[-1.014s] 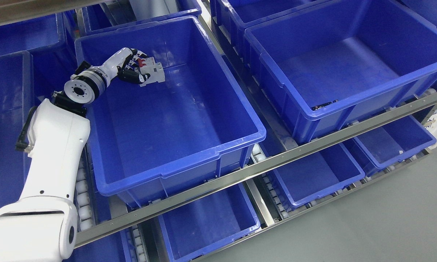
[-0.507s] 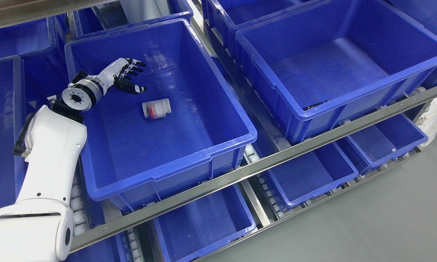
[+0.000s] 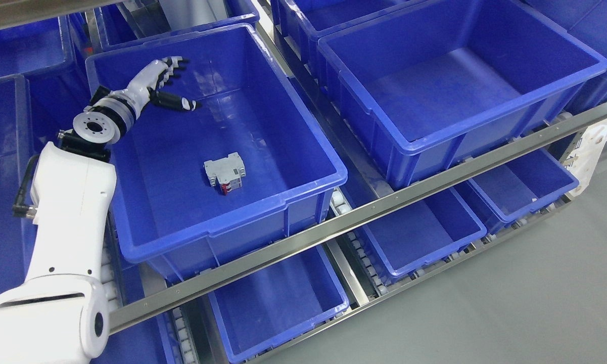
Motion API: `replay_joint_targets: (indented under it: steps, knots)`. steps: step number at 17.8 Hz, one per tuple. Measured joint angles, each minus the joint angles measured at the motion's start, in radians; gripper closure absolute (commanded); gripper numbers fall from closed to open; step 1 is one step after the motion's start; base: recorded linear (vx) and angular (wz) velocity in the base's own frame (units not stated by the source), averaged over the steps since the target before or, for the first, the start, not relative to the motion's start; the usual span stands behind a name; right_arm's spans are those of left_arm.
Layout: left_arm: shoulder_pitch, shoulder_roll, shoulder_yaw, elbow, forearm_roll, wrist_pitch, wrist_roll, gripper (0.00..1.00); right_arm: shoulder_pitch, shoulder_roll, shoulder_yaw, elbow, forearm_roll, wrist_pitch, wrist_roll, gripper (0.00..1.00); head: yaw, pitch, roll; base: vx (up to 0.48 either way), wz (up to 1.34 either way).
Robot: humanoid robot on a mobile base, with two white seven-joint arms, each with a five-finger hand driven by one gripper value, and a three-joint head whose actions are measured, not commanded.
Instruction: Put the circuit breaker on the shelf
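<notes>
Inside the blue bin point(image 3: 303, 194) on the shelf, the circuit breaker point(image 3: 225, 173) is lying on the floor; the left hand point(image 3: 166, 83) is hovering well apart, fingers spread, holding nothing, so placing looks done.

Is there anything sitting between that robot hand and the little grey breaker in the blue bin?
Nothing visible. The left robot hand hangs open near the blue bin's far corner; the circuit breaker lies apart from it on the bin floor, only bare floor between them.
</notes>
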Motion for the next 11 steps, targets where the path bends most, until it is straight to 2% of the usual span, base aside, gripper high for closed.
replay_joint_targets:
  steps: [4, 5, 8, 11]
  knots:
    - [0.048, -0.065, 0.128, -0.138, 0.049, 0.002, 0.216, 0.01, 0.0, 0.0, 0.0, 0.0, 0.0, -0.001, 0.003, 0.0, 0.0, 0.0, 0.0, -0.153, -0.13]
    - [0.069, -0.078, 0.141, -0.182, 0.078, 0.043, 0.252, 0.01, 0.001, 0.0, 0.0, 0.0, 0.0, -0.001, 0.002, 0.0, 0.0, 0.0, 0.0, -0.183, -0.25]
    - [0.172, -0.109, 0.146, -0.335, 0.151, 0.137, 0.299, 0.0, 0.001, 0.0, 0.0, 0.0, 0.0, -0.001, -0.001, 0.0, 0.0, 0.0, 0.0, -0.197, -0.27]
    - [0.274, -0.134, 0.137, -0.491, 0.196, 0.164, 0.319, 0.0, 0.001, 0.0, 0.0, 0.0, 0.0, -0.001, -0.004, 0.0, 0.0, 0.0, 0.0, -0.225, -0.14]
